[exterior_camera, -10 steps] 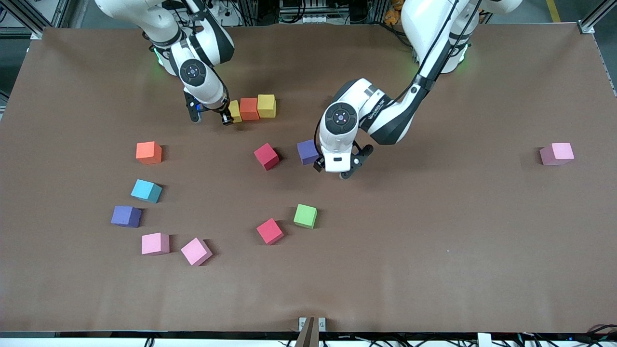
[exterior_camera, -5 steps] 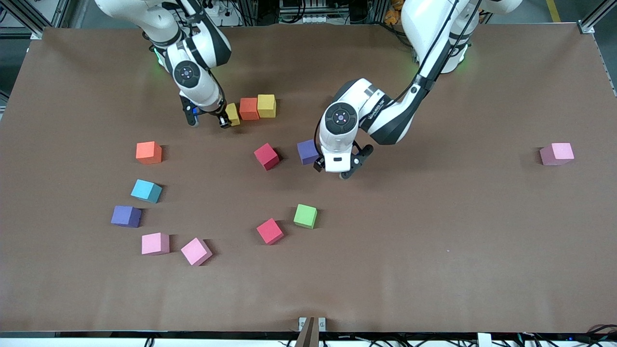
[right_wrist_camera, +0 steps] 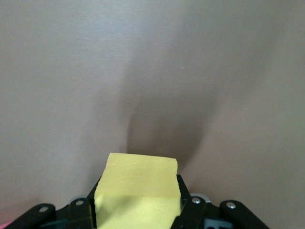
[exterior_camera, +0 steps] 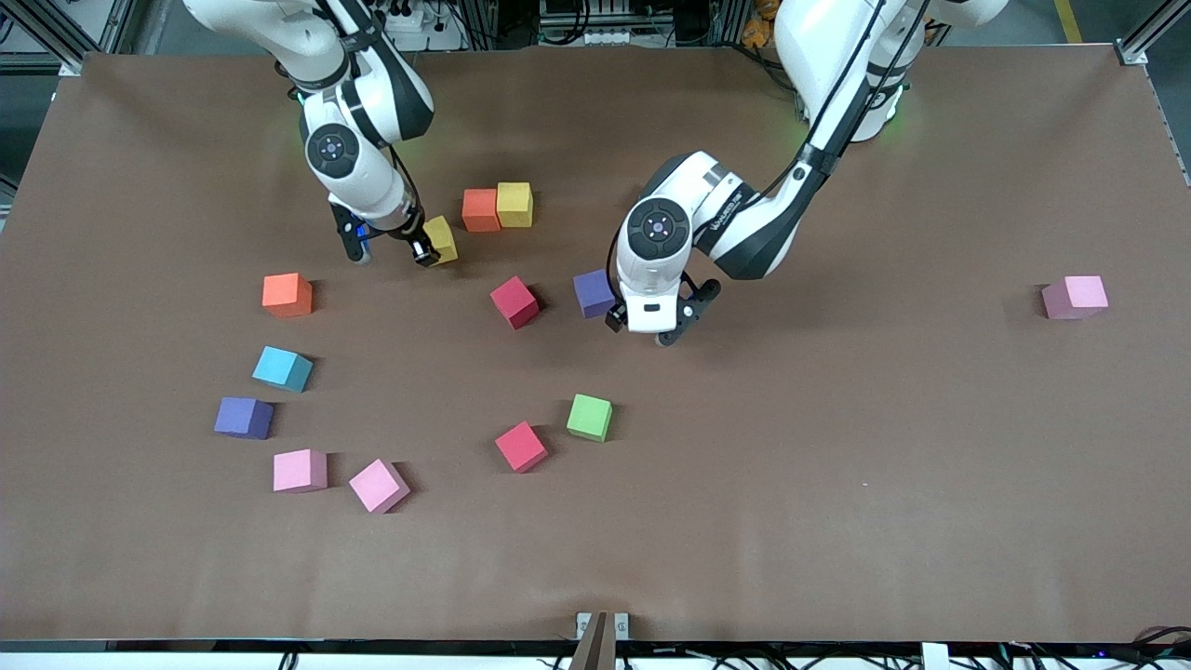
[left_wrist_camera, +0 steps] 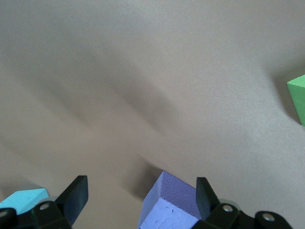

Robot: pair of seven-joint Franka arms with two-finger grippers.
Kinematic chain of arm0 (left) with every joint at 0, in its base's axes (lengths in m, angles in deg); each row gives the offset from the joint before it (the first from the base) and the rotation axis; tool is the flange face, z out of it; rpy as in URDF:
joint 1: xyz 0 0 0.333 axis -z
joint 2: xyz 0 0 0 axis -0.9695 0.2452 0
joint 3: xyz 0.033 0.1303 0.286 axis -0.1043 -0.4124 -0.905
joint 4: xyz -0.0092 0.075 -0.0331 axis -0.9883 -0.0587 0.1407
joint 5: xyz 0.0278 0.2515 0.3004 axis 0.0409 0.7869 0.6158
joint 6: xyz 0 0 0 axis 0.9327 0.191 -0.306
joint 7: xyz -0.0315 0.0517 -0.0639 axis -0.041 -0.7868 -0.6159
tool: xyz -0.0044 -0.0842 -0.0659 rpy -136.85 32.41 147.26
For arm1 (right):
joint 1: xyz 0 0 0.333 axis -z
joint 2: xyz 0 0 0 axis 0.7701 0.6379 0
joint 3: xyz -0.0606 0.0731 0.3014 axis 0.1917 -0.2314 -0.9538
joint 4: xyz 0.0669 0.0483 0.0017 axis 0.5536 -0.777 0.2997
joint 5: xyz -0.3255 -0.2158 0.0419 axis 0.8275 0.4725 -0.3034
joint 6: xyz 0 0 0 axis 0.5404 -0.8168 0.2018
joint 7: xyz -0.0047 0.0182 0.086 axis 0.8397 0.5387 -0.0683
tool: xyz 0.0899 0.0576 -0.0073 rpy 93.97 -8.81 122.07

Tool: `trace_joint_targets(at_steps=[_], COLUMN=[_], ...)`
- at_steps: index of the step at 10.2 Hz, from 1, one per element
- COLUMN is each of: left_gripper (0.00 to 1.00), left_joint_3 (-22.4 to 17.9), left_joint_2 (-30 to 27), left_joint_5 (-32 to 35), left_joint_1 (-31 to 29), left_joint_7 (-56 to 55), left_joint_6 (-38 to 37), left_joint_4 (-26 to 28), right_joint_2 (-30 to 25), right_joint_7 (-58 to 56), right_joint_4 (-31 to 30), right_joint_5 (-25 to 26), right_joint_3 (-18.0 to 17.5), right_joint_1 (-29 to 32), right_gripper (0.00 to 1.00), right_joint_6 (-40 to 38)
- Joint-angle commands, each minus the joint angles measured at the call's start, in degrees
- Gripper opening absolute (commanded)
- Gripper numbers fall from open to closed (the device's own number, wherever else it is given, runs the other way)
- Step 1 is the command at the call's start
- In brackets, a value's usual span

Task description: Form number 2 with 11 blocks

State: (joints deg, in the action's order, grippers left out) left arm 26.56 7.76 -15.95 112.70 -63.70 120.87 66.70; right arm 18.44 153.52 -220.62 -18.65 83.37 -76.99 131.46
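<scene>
Holding a yellow block (exterior_camera: 440,238) between closed fingers, the right gripper (exterior_camera: 389,247) is over bare table just beside the orange block (exterior_camera: 480,209) and second yellow block (exterior_camera: 515,204), which sit touching in a short row. That pair looks like the start of the number 2. Other blocks lie scattered nearer the camera, among them two red ones (exterior_camera: 515,301) and a green one (exterior_camera: 590,416). To place this cube well, square its faces to the row before lowering it, then press it flush against the orange face so no gap remains.

From the left wrist, the left gripper (left_wrist_camera: 142,199) hangs open with a purple block (left_wrist_camera: 171,202) on the table well below its fingers; it should centre on the cube before closing.

From the right wrist, the yellow block (right_wrist_camera: 137,191) sits evenly between the pads over empty cloth, so a straight descent should keep it from twisting.
</scene>
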Motion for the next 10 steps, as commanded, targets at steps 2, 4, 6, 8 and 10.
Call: trace_joint_targets(at_steps=[2, 4, 6, 8, 10], left_gripper=[1.0, 1.0, 1.0, 1.0, 1.0], left_joint_3=[0.22, 0.22, 0.22, 0.22, 0.22], left_joint_2=[-0.15, -0.15, -0.07, 0.02, 0.11], left_joint_5=[1.45, 1.62, 2.06, 2.06, 2.06], left_joint_1=[-0.24, -0.24, -0.24, -0.24, -0.24], left_joint_7=[0.69, 0.69, 0.69, 0.69, 0.69], left_joint_6=[-0.83, -0.83, -0.83, -0.83, -0.83], left_joint_4=[-0.45, -0.45, -0.45, -0.45, -0.45], right_joint_2=[-1.39, -1.04, -0.6, 2.81, 6.07], right_joint_7=[-1.67, -1.93, -1.15, 6.28, 17.01], right_joint_4=[10.99, 14.96, 17.86, 21.9, 24.64], right_joint_5=[-0.11, -0.29, -0.73, -0.91, -2.04], right_joint_3=[-1.64, -3.75, -5.25, -6.66, -6.66], right_joint_1=[-1.5, -4.3, -7.03, -10.28, -12.49], right_gripper=[0.0, 0.0, 0.0, 0.0, 0.0], right_joint_6=[-13.53, -15.86, -15.95, -15.69, -15.34])
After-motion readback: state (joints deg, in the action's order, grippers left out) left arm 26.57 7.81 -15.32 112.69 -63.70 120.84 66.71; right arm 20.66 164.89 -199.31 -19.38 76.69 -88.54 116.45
